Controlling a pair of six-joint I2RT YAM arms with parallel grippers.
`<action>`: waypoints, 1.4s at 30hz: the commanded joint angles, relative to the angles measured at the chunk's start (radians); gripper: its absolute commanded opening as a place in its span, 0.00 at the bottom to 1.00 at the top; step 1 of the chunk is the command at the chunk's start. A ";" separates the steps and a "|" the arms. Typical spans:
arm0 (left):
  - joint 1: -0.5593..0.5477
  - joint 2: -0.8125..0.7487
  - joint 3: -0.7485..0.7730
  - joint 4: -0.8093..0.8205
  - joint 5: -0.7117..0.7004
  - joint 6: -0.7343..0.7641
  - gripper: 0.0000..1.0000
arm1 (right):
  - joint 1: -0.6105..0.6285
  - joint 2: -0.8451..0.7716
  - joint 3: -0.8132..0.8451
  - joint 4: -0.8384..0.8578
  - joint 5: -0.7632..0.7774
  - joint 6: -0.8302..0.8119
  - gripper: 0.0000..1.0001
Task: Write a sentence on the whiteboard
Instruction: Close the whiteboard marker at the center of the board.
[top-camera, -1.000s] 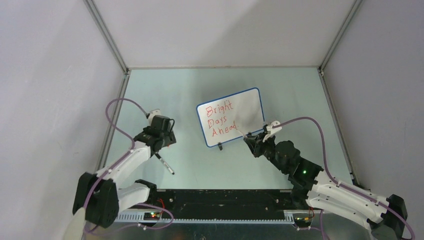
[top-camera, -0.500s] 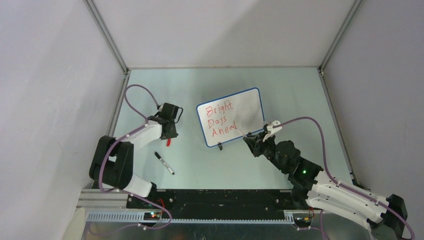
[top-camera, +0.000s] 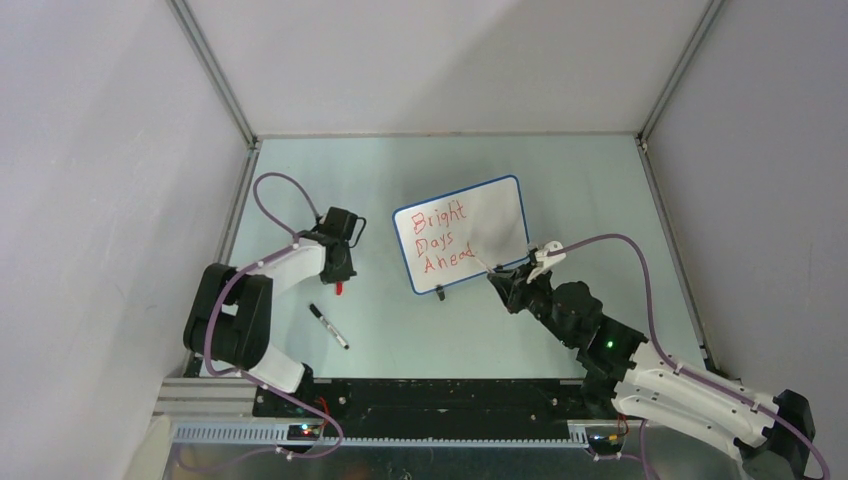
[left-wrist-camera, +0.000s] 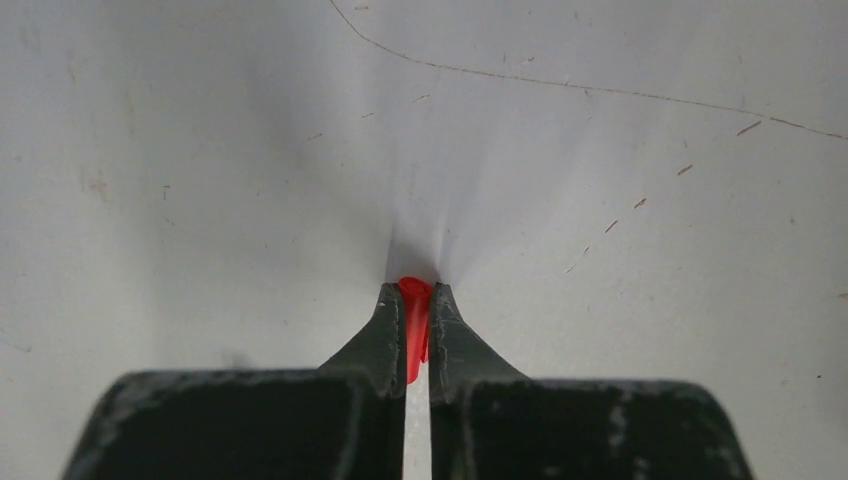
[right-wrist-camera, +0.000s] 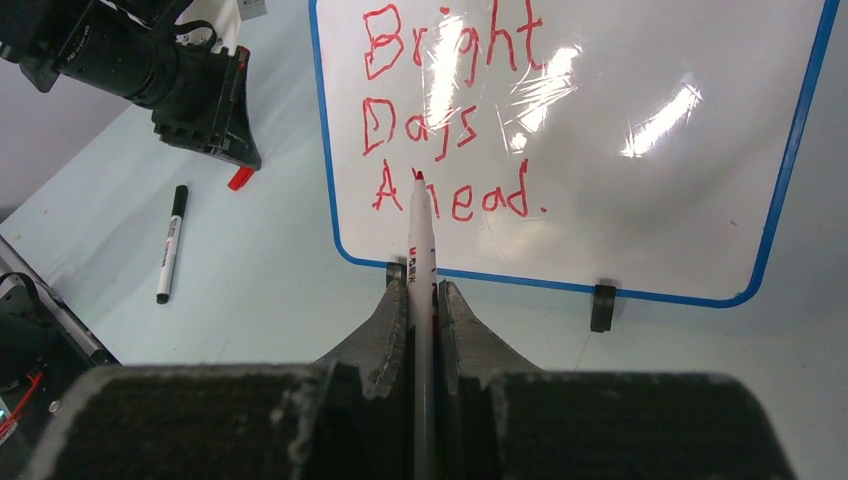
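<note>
A: Top view: the whiteboard (top-camera: 462, 235) is standing in the middle of the frame on the worktop (top-camera: 560, 190), leaning on 2 black clip feet (right-wrist-camera: 600, 305).

B: And the sentence (top-camera: 440, 240) is showing in red across 3 lines: "Bright", "Days", "Ahead", with a dot after the last word.

A: The right gripper (top-camera: 500, 282) is reaching in from the lower right. How's it looking?

B: It's closed tight, clamping a red marker (right-wrist-camera: 420, 230) between both fingers. In the right wrist view the red tip is pointing up at the bottom line, over the "h". Whether it's touching the board, I can't tell.

A: Left of centre, the left gripper (top-camera: 340, 283) is pointing down at the worktop, well apart from the board.

B: In its wrist view the fingers are sitting nearly together, pinching a small red piece (left-wrist-camera: 414, 320) at their tips. It's looking like a marker cap, and it's right down at the worktop.

A: And a second marker (top-camera: 328, 326), white barrel with a black cap, is lying loose on the worktop at lower left, just below that left gripper.
</note>
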 joint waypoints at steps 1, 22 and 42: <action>0.007 -0.065 -0.003 0.014 0.026 -0.019 0.00 | 0.005 -0.023 0.003 0.025 0.015 -0.012 0.00; -0.060 -0.906 -0.335 0.260 0.240 -0.959 0.00 | 0.264 0.287 0.202 0.148 -0.110 -0.049 0.00; -0.059 -0.972 -0.424 0.353 0.378 -1.191 0.00 | 0.327 0.624 0.462 0.180 0.059 -0.149 0.00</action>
